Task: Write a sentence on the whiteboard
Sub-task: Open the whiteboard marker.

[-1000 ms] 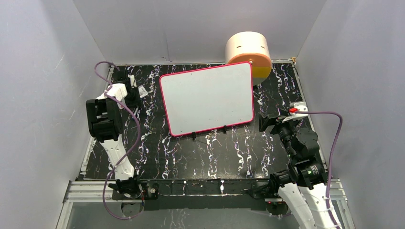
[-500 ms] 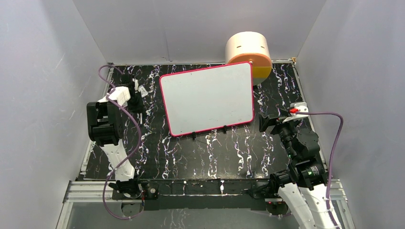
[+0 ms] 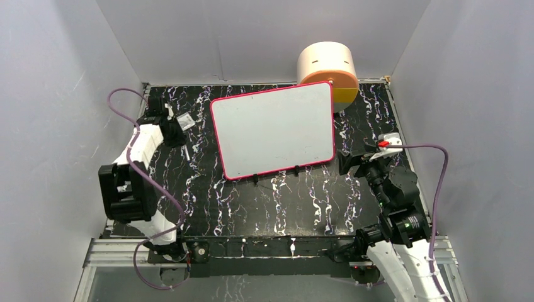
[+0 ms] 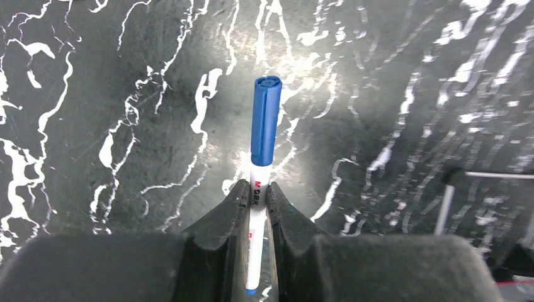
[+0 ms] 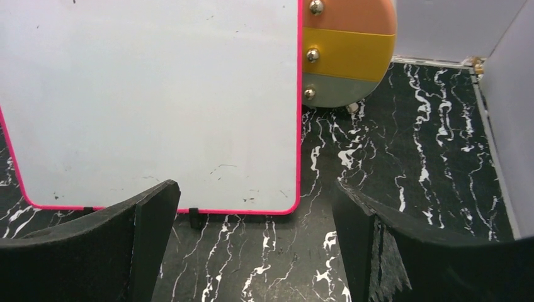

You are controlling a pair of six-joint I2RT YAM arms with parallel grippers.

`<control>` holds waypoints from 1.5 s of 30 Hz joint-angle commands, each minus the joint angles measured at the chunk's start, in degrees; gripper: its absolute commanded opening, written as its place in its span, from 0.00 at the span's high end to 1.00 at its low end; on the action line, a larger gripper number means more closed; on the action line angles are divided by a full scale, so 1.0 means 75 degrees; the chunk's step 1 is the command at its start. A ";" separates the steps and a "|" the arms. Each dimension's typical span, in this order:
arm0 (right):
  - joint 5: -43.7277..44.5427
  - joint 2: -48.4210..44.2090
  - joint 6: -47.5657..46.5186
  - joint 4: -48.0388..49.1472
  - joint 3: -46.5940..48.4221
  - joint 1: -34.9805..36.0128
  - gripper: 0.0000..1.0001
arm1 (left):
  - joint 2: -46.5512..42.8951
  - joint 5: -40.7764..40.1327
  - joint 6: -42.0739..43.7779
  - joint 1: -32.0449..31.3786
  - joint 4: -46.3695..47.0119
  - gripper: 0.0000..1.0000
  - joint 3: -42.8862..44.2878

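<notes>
The whiteboard (image 3: 274,129) (image 5: 151,94), white with a thin pink-red frame, lies at the middle of the black marbled table. Its face is blank apart from faint smudges, and no sentence is in view. My left gripper (image 3: 170,128) (image 4: 256,189) hovers left of the board. It is shut on a marker (image 4: 265,123) with a white barrel, whose blue cap sticks out past the fingertips. My right gripper (image 3: 349,162) (image 5: 254,189) stands open just off the board's near right corner, with nothing between its fingers.
A round cream and orange drum (image 3: 327,66) (image 5: 347,50) stands behind the board's far right corner. A small grey-white packet (image 3: 184,119) lies by the left gripper. Grey walls close in the sides and back.
My left gripper has shut on the marker and drawn back toward me with it, its elbow swinging toward the near edge. The right arm has barely moved.
</notes>
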 commanded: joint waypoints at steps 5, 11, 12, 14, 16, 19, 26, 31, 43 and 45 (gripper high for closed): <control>-0.0586 0.0681 0.0247 -0.0339 0.0670 0.0043 0.01 | -0.1900 0.1407 -0.1653 0.0001 0.0653 1.00 -0.0696; -0.1848 0.1470 0.0219 -0.0458 0.1101 0.0041 0.01 | -0.3032 0.1757 -0.2247 0.0001 0.0808 1.00 -0.0878; -0.2038 0.1669 0.0230 -0.0464 0.1177 0.0045 0.01 | -0.3183 0.1888 -0.2369 -0.0004 0.0824 1.00 -0.0886; -0.2442 0.1992 0.0265 -0.0383 0.1275 0.0040 0.01 | -0.3431 0.2201 -0.2611 -0.0007 0.0831 1.00 -0.0896; -0.2733 0.2218 0.0363 -0.0170 0.1329 0.0040 0.01 | -0.3646 0.2575 -0.2792 -0.0008 0.0882 1.00 -0.0909; -0.3183 0.2716 0.0490 0.0101 0.1476 0.0045 0.01 | -0.3955 0.2906 -0.3087 -0.0157 0.0946 1.00 -0.0980; -0.3723 0.3321 0.1363 0.1461 0.1376 0.0317 0.01 | -0.4599 0.2532 -0.3755 -0.1339 0.1173 1.00 -0.1050; -0.3139 0.3610 0.1846 0.2322 0.1324 0.0987 0.01 | -0.4784 0.1942 -0.4334 -0.2386 0.1629 1.00 -0.1210; -0.1581 0.4117 0.3240 0.4672 0.0727 0.2285 0.01 | -0.4809 -0.0428 -0.6198 -0.4692 0.3119 1.00 -0.1891; -0.1538 0.4247 0.3411 0.5151 0.0582 0.2402 0.01 | -0.4787 -0.0725 -0.6397 -0.4911 0.3424 1.00 -0.1985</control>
